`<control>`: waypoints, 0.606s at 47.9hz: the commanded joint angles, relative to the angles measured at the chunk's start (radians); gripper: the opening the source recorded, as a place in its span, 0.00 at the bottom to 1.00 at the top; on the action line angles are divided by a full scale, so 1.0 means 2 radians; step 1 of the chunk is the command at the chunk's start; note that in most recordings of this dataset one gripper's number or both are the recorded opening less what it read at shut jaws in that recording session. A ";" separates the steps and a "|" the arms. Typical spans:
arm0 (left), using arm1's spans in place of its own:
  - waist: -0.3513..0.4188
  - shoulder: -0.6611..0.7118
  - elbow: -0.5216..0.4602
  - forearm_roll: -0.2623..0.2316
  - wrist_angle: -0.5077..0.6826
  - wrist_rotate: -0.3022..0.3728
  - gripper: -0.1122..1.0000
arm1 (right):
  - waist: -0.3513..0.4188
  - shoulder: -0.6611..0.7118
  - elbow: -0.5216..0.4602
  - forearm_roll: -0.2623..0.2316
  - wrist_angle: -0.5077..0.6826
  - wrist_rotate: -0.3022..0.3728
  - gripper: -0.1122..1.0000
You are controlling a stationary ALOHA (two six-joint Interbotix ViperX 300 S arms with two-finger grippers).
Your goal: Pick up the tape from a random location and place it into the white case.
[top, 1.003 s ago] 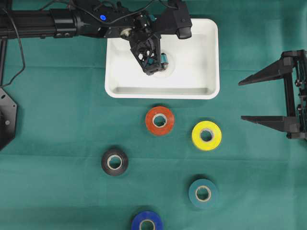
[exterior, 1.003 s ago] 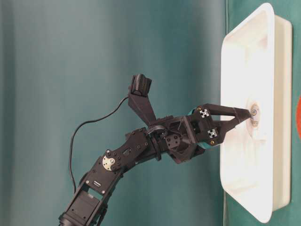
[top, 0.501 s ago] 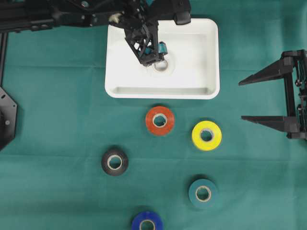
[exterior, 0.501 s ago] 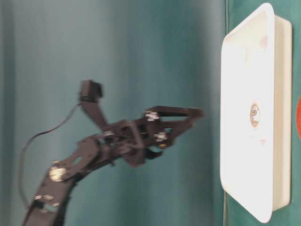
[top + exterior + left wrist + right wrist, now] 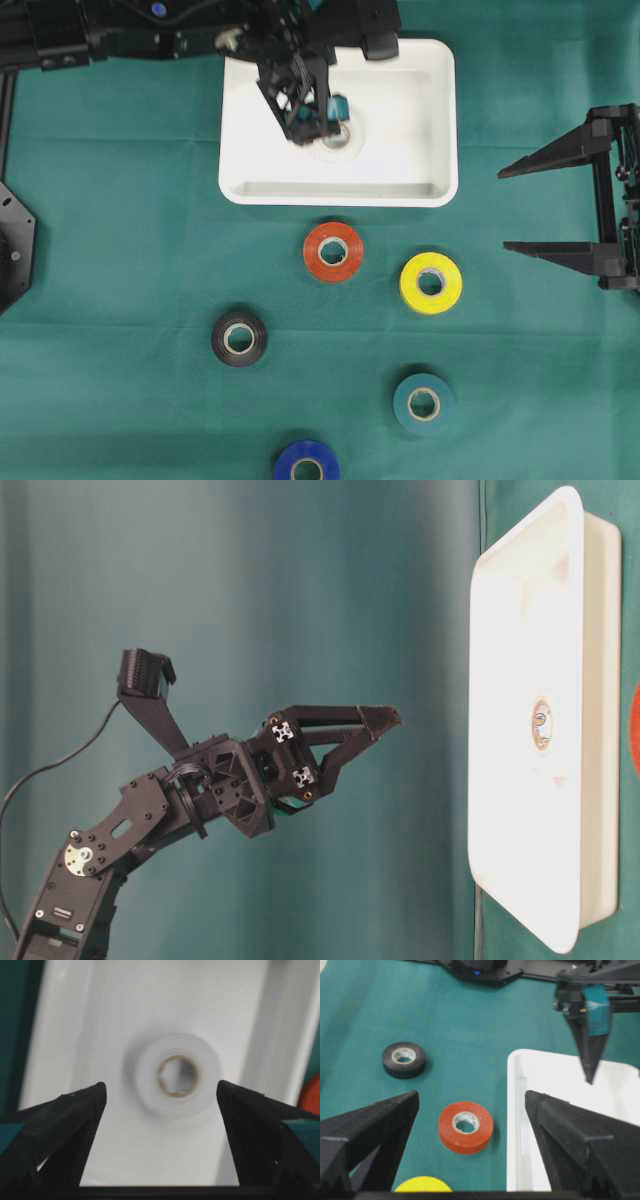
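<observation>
The green surface carries the white case at its far edge; white tape lies flat mid-case, hole upward, clear of every rim, the released left hand above.

Bright even overhead lighting, soft short shadows beside tape rolls, white case overexposed with glare, left end effector fingertips and white tape soft-focused.

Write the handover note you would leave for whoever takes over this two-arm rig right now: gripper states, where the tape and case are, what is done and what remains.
Left gripper: open, empty, above the white case.
Right gripper: open, parked at the right edge of the table.
White tape: lying flat inside the case.
Done: one roll is in the case.
Left: red, yellow, black, teal and blue rolls lie on the cloth, if more are wanted.
</observation>
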 commanded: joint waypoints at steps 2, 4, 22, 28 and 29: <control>-0.028 -0.018 -0.005 0.001 -0.002 0.000 0.87 | -0.001 0.000 -0.015 0.000 -0.002 0.000 0.92; -0.039 -0.018 -0.005 0.000 -0.002 0.000 0.87 | -0.001 0.000 -0.015 0.000 -0.002 0.000 0.92; -0.138 -0.018 0.005 0.000 -0.005 -0.001 0.87 | -0.001 -0.001 -0.015 0.001 -0.001 0.002 0.92; -0.143 -0.021 0.012 0.000 -0.005 -0.001 0.87 | -0.001 0.000 -0.015 0.001 -0.001 0.002 0.92; -0.144 -0.021 0.013 -0.001 -0.005 -0.001 0.87 | -0.001 -0.001 -0.015 0.001 -0.001 0.002 0.92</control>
